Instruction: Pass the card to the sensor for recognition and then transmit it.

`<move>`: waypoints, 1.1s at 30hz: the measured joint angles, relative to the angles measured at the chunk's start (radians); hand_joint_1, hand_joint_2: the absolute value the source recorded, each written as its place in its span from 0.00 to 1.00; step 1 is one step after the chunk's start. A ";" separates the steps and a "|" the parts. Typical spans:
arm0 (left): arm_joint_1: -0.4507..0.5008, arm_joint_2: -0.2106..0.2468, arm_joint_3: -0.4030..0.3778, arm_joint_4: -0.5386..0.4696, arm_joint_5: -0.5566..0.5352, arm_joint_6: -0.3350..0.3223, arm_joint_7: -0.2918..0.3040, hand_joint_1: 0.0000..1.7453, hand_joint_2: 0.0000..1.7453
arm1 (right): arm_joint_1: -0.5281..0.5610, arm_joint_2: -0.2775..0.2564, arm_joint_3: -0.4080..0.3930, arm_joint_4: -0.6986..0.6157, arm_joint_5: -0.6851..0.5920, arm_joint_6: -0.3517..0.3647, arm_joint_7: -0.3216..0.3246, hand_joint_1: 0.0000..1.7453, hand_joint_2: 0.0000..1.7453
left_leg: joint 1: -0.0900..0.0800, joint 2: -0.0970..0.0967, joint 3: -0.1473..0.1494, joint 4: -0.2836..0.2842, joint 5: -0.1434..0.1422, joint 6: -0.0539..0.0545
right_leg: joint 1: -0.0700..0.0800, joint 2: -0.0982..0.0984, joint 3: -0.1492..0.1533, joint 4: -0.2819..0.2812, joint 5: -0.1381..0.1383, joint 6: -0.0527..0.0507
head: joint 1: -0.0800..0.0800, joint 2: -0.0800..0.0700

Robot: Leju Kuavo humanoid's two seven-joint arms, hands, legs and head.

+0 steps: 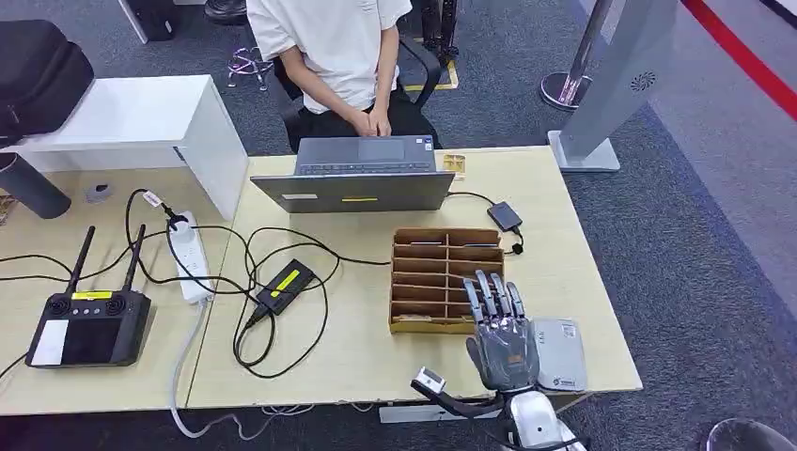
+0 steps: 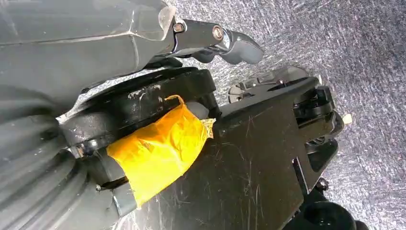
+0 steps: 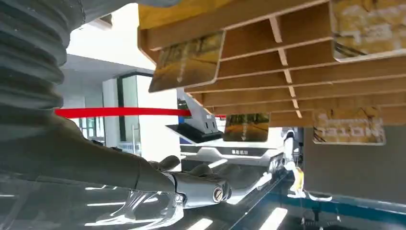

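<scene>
A wooden card rack with several slots stands on the table right of centre. In the right wrist view the rack holds yellow-brown cards, among them one nearest my hand and another further along. My right hand hovers over the rack's near right corner, fingers stretched out and apart, holding nothing. A flat grey-white sensor lies just right of that hand near the table's front edge. My left hand hangs beside my body above the carpet, its visible finger extended and empty.
A person sits behind a grey laptop at the table's far side. A remote controller, a power strip, a black box with a yellow label, a small black adapter and looping cables lie left of and behind the rack. A white box stands at back left.
</scene>
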 joint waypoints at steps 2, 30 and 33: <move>0.000 0.000 0.000 0.000 0.000 0.000 -0.002 0.00 1.00 | 0.000 0.000 -0.008 0.009 -0.003 0.000 -0.001 0.00 1.00 | 0.000 0.000 0.000 0.000 0.000 0.000 | 0.000 0.000 0.000 0.000 0.000 0.000 | 0.000 0.000; 0.001 0.000 0.000 0.000 -0.002 0.000 -0.005 0.00 1.00 | 0.012 0.000 -0.096 0.018 -0.023 0.000 -0.049 1.00 1.00 | 0.000 0.000 0.000 0.000 0.000 0.000 | 0.000 0.000 0.000 0.000 0.000 0.000 | 0.000 0.000; 0.001 0.000 0.000 0.000 -0.001 0.000 -0.005 0.00 1.00 | 0.013 0.001 -0.096 0.018 -0.023 0.000 -0.050 1.00 1.00 | 0.000 0.000 0.000 0.000 0.000 0.000 | 0.000 0.000 0.000 0.000 0.000 0.000 | 0.000 0.000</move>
